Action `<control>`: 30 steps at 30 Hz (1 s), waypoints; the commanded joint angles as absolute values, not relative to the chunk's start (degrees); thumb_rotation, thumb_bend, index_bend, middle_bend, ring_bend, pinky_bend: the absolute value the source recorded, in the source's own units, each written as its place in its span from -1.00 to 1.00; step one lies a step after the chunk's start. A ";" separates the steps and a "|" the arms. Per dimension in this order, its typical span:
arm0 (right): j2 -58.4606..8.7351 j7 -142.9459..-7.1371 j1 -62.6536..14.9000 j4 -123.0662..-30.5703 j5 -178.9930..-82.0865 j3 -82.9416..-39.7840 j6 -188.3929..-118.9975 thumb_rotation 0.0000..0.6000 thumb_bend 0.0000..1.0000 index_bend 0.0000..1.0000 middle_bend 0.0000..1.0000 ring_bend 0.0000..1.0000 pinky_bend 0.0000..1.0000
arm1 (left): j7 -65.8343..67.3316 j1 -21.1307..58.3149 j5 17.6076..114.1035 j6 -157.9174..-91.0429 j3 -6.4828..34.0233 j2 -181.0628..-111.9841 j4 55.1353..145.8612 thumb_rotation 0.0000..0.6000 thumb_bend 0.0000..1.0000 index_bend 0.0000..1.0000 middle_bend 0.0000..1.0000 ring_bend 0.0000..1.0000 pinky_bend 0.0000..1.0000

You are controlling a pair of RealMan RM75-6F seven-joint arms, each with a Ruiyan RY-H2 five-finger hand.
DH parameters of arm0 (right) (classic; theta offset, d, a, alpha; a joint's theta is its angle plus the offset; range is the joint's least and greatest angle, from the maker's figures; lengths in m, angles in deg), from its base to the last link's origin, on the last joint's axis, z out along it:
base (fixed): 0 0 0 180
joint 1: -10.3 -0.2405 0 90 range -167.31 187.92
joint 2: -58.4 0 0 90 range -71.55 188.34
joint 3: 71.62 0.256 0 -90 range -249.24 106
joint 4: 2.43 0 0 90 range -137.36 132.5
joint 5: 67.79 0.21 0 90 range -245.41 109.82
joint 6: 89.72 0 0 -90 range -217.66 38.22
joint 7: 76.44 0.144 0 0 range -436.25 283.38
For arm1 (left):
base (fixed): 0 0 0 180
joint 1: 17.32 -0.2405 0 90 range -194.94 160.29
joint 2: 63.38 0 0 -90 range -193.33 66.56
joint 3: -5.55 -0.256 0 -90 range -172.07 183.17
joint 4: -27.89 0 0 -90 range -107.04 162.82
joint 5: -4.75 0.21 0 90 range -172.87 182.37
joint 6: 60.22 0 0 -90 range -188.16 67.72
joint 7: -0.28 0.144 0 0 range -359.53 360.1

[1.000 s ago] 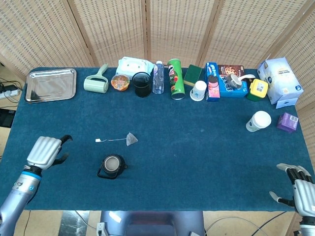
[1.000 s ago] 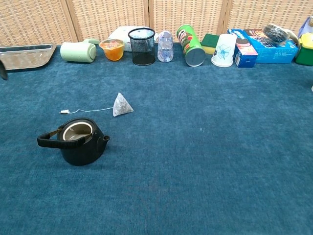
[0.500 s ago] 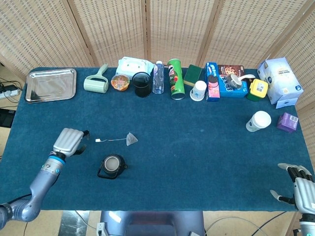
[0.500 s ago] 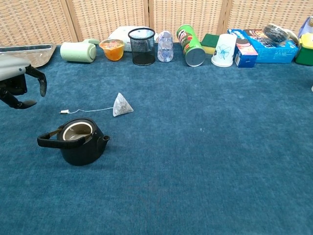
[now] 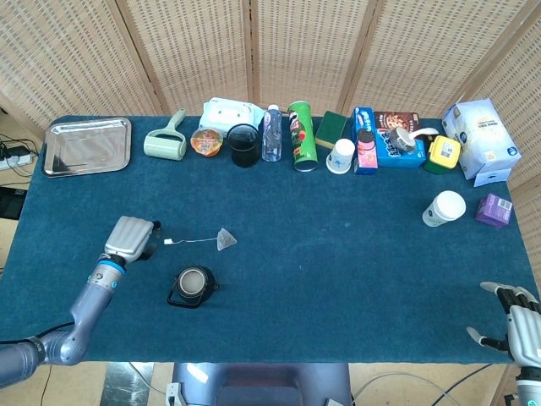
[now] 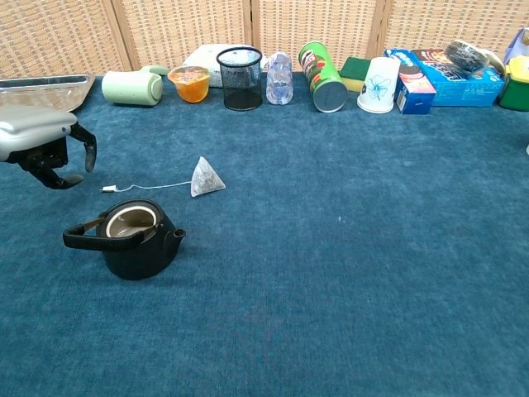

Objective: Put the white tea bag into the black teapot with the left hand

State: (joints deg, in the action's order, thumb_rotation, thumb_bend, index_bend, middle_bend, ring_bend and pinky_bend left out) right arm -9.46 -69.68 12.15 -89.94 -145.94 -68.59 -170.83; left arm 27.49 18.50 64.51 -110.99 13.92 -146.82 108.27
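Head view. Blue tabletop [image 5: 338, 254]. Left hand [image 5: 131, 238] sits low over the cloth at the near left, fingers curled downward and parted, holding nothing. Just right of it lies the small paper tag [image 5: 169, 242] on its string, which runs right to the white tea bag [image 5: 226, 239]; hand and tag near but apart. Tea bag rests on the tabletop, a small pyramid. Black teapot [image 5: 193, 286] stands near of the tea bag, lid off, pale inside showing, handle to the near left. Right hand [image 5: 517, 320] at the near right corner, fingers spread, nothing in it. Far row along the back edge: steel tray [image 5: 86, 145] at far left, then green lint roller [image 5: 166, 142], black mesh cup [image 5: 244, 145], clear bottle [image 5: 271, 134], green chip can [image 5: 302, 135].

Chest view. Left hand [image 6: 45, 142] enters from the left edge, pale back uppermost, dark fingers [image 6: 86, 145] hooked down and apart, empty. Tag [image 6: 108, 188] lies near right of it, below the fingertips, not touched. String leads right to the tea bag [image 6: 206, 177], upright on its base on the tabletop [image 6: 347, 265]. Teapot [image 6: 132, 238] stands near of the tag, open mouth up, handle pointing left, spout right. Right hand outside this view.
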 commanded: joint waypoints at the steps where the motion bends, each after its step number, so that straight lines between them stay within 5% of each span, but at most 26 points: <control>1: -9.48 -69.76 12.16 -89.94 -145.78 -68.57 -170.69 1.00 -0.63 -0.50 -0.48 -0.61 -0.78 | 27.74 19.16 63.77 -110.45 13.64 -147.58 107.30 1.00 -0.16 -0.06 1.00 1.00 0.90; 30: -9.44 -69.42 12.83 -89.63 -144.66 -68.18 -170.73 1.00 -0.63 -0.50 -0.48 -0.61 -0.77 | 27.24 22.92 60.03 -108.64 12.78 -153.25 100.30 1.00 -0.23 -0.03 1.00 1.00 0.90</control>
